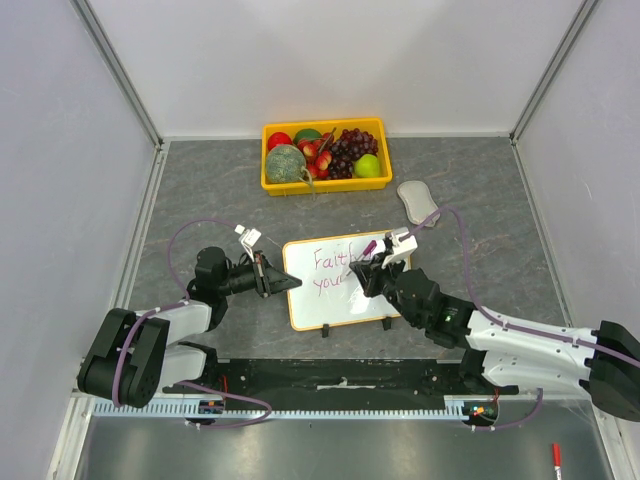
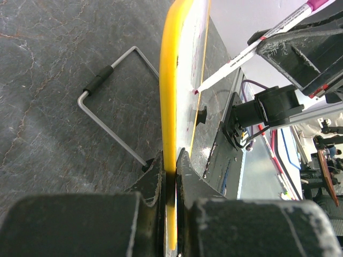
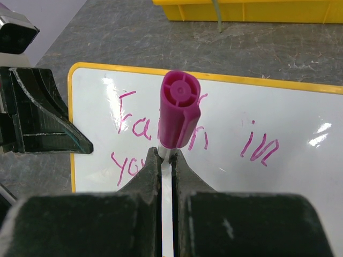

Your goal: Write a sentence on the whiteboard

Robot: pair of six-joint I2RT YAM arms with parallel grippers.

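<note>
The whiteboard (image 1: 322, 297) with its yellow-orange rim stands tilted on wire legs at the table's middle. My left gripper (image 1: 266, 275) is shut on its left edge; the left wrist view shows the rim (image 2: 174, 101) edge-on between the jaws. My right gripper (image 1: 366, 268) is shut on a pink-capped marker (image 1: 369, 246), its tip touching the board (image 2: 196, 91). In the right wrist view the marker (image 3: 179, 115) stands over the board (image 3: 300, 128). The pink sentence (image 3: 134, 115) reads "Faith in" on the first line, with "you" started (image 3: 124, 165) below.
A yellow tray (image 1: 325, 178) of fruit stands at the back. A grey eraser (image 1: 417, 199) lies at the right of the board. A wire stand leg (image 2: 110, 115) rests on the grey table behind the board. A red marker (image 1: 556, 459) lies at the near right, off the table.
</note>
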